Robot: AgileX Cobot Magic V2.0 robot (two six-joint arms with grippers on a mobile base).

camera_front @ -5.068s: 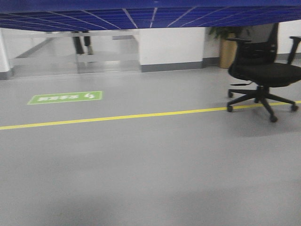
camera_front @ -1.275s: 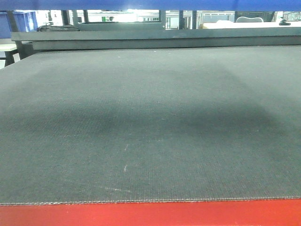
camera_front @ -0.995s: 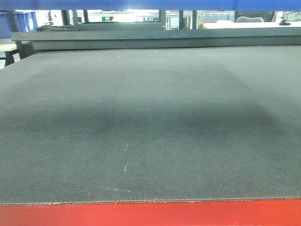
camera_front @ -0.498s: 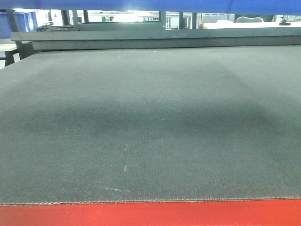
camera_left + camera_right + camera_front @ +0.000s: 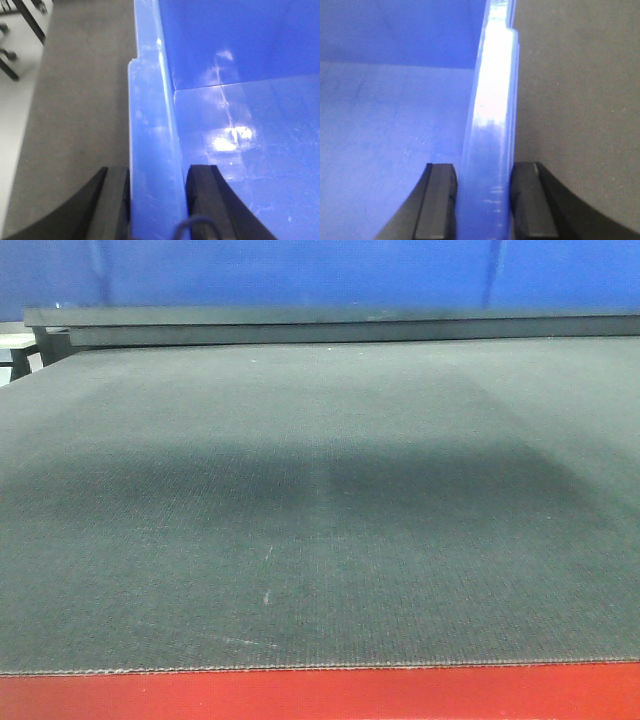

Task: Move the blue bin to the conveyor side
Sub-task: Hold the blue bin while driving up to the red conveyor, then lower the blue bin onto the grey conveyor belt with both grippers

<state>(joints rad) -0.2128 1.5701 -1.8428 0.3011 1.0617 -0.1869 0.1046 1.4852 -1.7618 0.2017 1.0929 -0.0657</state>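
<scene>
While the blue bin fills the top band of the front view as a flat glossy blue wall, the conveyor spreads below it, dark grey and woven, with its red front edge along the bottom. A soft shadow lies across the middle of the belt. The bin's wall sits above the belt's far edge, where a dark rail runs across; whether the bin touches the belt cannot be told from this view.

From the left wrist, the left gripper is clamped on the bin's left rim, one black finger outside over the grey belt, the other inside over the blue floor. From the right wrist, the right gripper grasps the opposite rim likewise, one finger outside above the belt and one inside. Nothing shows inside the bin where its floor is visible.
</scene>
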